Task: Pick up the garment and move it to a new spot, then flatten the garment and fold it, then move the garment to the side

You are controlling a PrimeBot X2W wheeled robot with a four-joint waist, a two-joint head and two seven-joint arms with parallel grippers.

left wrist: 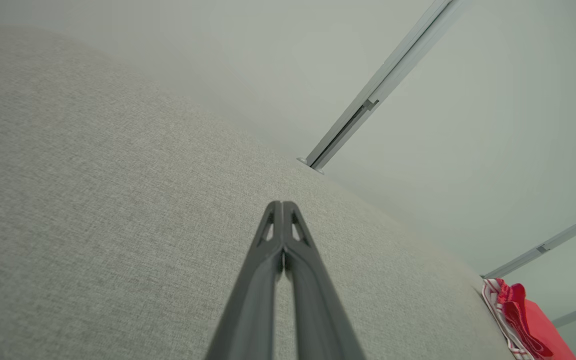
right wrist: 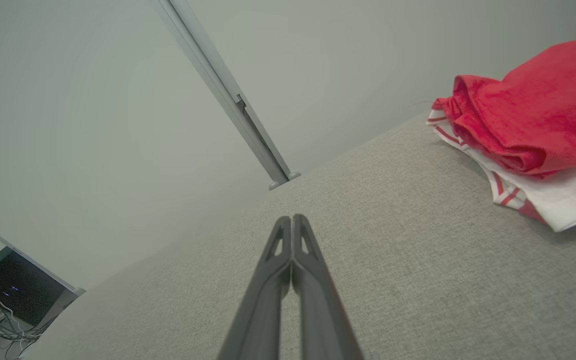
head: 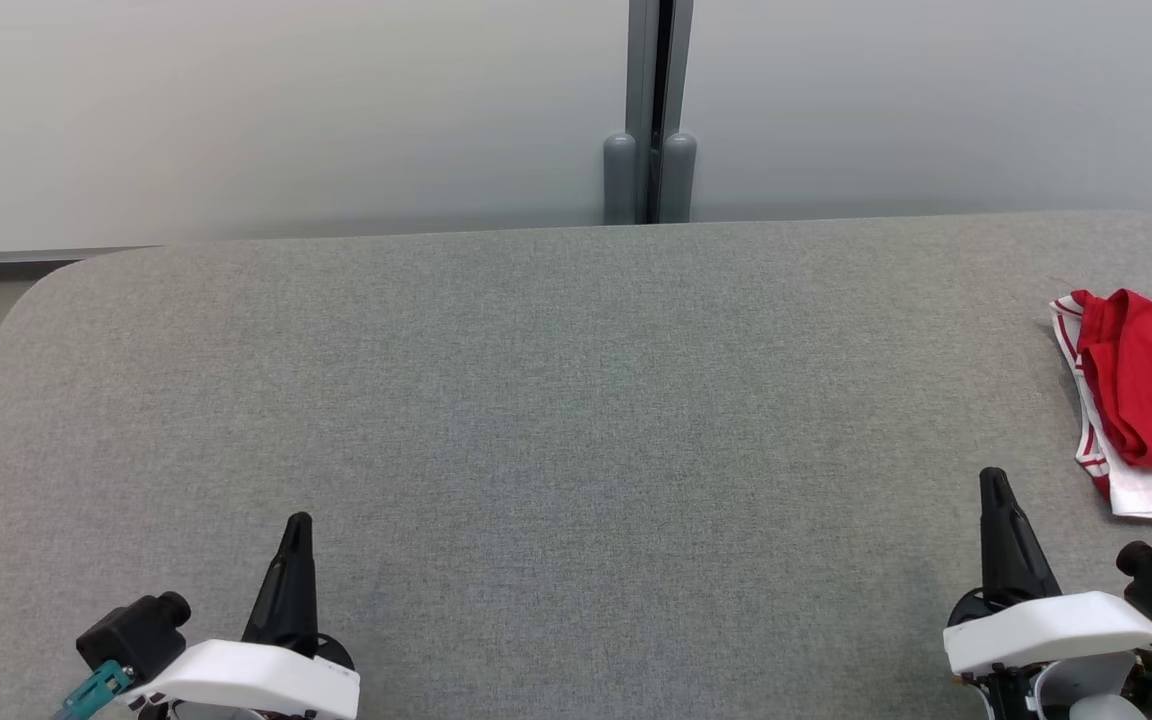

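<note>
The garment (head: 1146, 395) is a red piece with a white, red-striped part under it, lying folded at the far right of the grey padded table (head: 536, 400). It appears as a small red heap (left wrist: 523, 322) in the left wrist view and close up (right wrist: 533, 125) in the right wrist view. My left gripper (head: 298, 522) stands at the lower left, shut, fingertips pressed together (left wrist: 282, 204), holding nothing. At the lower right, just left of the garment and apart from it, my right gripper (head: 993, 477) is shut and holds nothing (right wrist: 292, 217).
A pale wall with a grey vertical post (head: 651, 110) stands behind the table's far edge. The table's rounded left corner (head: 46, 285) drops off to the floor. A dark screen with cables (right wrist: 13, 295) sits beyond the table in the right wrist view.
</note>
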